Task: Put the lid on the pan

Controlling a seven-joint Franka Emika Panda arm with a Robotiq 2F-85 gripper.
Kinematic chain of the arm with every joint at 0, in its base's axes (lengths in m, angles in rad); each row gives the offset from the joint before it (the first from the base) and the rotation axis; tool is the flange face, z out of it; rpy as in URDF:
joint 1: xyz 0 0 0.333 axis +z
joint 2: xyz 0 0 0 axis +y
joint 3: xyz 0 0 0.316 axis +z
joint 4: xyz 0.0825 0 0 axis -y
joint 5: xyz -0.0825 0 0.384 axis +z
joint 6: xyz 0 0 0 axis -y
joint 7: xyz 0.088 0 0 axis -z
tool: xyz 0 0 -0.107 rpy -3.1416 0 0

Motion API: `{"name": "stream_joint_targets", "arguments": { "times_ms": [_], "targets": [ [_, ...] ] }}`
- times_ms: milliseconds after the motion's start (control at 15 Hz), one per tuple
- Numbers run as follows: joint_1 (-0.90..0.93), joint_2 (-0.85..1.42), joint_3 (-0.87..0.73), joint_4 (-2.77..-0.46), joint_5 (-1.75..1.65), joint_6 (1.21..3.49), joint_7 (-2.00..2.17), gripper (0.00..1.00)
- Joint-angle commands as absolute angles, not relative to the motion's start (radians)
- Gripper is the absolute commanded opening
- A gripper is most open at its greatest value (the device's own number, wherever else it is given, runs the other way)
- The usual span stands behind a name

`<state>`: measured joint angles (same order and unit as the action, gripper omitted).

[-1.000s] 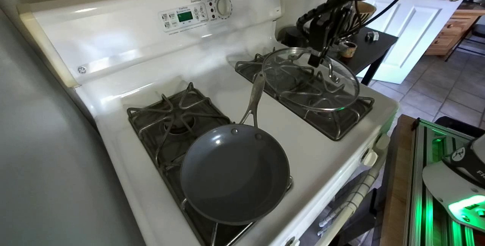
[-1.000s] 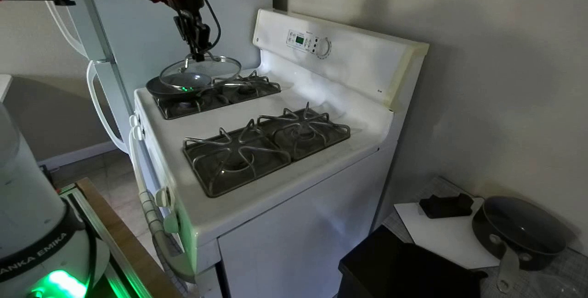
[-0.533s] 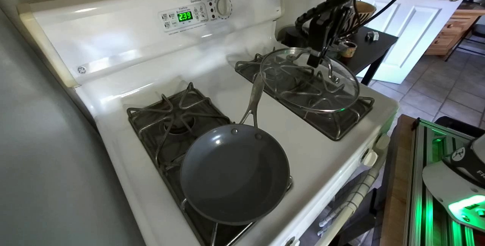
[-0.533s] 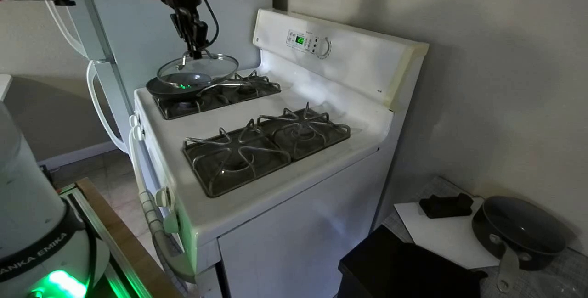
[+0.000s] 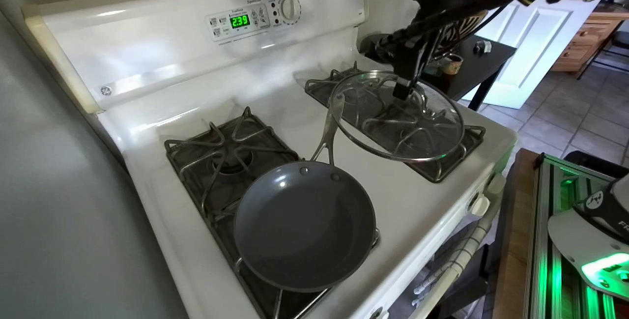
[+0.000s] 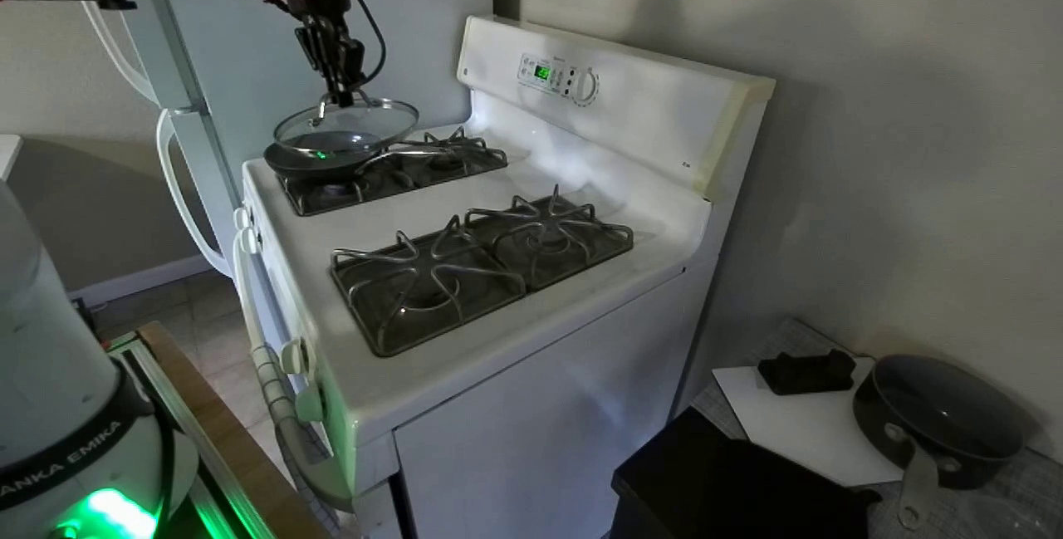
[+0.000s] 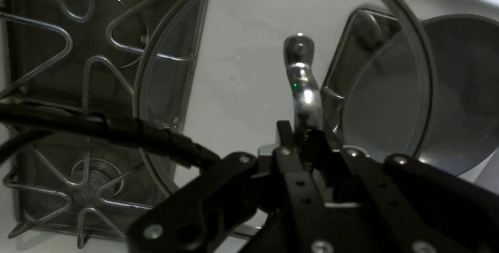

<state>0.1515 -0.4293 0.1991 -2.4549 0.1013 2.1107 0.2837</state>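
The lid is round clear glass with a metal rim and an arched metal handle. The lid (image 5: 383,125) hangs above the stove between the burner sections; it also shows in an exterior view (image 6: 365,125) and in the wrist view (image 7: 249,89). My gripper (image 5: 403,89) is shut on the lid's handle from above, seen also in an exterior view (image 6: 342,97) and in the wrist view (image 7: 308,134). The dark grey pan (image 5: 304,225) sits uncovered on a front burner, its metal handle pointing toward the lid. In the wrist view the pan (image 7: 464,89) lies right, partly behind the lid's glass.
Burner grates (image 5: 236,147) stand up from the white stove top (image 6: 332,227). The backguard (image 5: 162,48) rises behind. A fridge (image 6: 399,41) stands beside the pan's side. A dark saucepan (image 6: 938,423) and a black box (image 6: 739,481) are beyond the stove's opposite side.
The lid and my gripper have moved sideways toward the pan, leftward in both exterior views. My grip on the lid's handle is the same. The pan has not moved.
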Motion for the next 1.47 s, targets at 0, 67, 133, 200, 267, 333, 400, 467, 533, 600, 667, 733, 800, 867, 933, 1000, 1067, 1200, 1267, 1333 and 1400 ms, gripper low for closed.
{"name": "stream_joint_targets", "arguments": {
  "times_ms": [0,67,133,200,267,333,400,467,533,600,667,733,800,867,933,1000,1067,1200,1267,1333,1400],
  "targets": [
    [0.169,-0.384,0.245,-2.394,0.094,2.142,0.300,0.03],
    [0.174,-0.366,0.255,-2.382,0.091,2.153,0.296,0.03],
    [0.179,-0.352,0.268,-2.369,0.085,2.164,0.300,0.03],
    [0.182,-0.332,0.279,-2.354,0.077,2.179,0.302,0.03],
    [0.187,-0.314,0.289,-2.340,0.074,2.188,0.300,0.03],
    [0.190,-0.294,0.301,-2.325,0.066,2.201,0.302,0.03],
    [0.195,-0.273,0.310,-2.313,0.062,2.213,0.302,0.03],
    [0.199,-0.255,0.318,-2.295,0.053,2.218,0.304,0.03],
    [0.205,-0.231,0.325,-2.283,0.048,2.230,0.302,0.03],
    [0.208,-0.214,0.333,-2.268,0.035,2.235,0.307,0.03],
    [0.215,-0.196,0.340,-2.261,0.021,2.245,0.308,0.03],
    [0.219,-0.182,0.346,-2.248,0.005,2.247,0.310,0.03],
    [0.227,-0.166,0.350,-2.244,-0.002,2.258,0.305,0.03],
    [0.233,-0.149,0.354,-2.233,-0.015,2.261,0.305,0.03],
    [0.240,-0.136,0.356,-2.227,-0.024,2.266,0.306,0.03],
    [0.246,-0.120,0.358,-2.218,-0.034,2.274,0.306,0.03],
    [0.253,-0.108,0.359,-2.212,-0.038,2.276,0.306,0.03],
    [0.266,-0.081,0.359,-2.197,-0.042,2.278,0.298,0.03],
    [0.272,-0.071,0.359,-2.192,-0.044,2.278,0.297,0.03],
    [0.278,-0.059,0.359,-2.185,-0.043,2.278,0.293,0.03],
    [0.285,-0.048,0.358,-2.181,-0.039,2.283,0.287,0.03]
  ]
}}
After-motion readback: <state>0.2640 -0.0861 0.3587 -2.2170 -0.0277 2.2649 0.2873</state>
